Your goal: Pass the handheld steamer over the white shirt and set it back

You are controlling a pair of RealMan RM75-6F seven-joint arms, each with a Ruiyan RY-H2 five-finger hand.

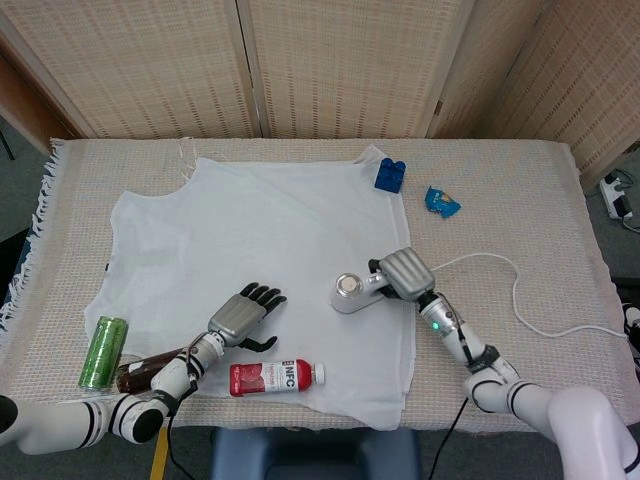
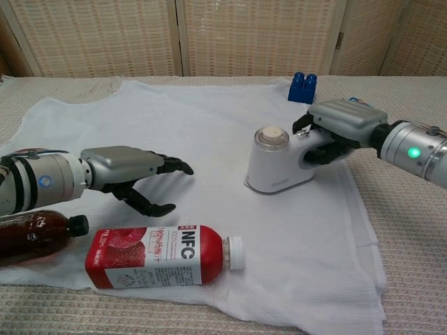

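Observation:
The white shirt (image 1: 250,250) (image 2: 209,132) lies spread flat over the woven table. On its right part stands the white handheld steamer (image 1: 352,294) (image 2: 276,164), base down on the cloth. My right hand (image 1: 405,273) (image 2: 340,128) grips the steamer's handle from the right, fingers wrapped through it. A white cord (image 1: 520,295) trails from there across the table to the right. My left hand (image 1: 242,315) (image 2: 129,173) hovers just above the shirt's near left part, fingers apart and holding nothing.
A red NFC juice bottle (image 1: 275,377) (image 2: 164,256) lies on the shirt's front hem. A brown bottle (image 1: 145,370) (image 2: 35,236) and a green can (image 1: 103,352) lie at the left. A blue block (image 1: 389,175) (image 2: 303,87) and blue wrapper (image 1: 441,201) sit behind.

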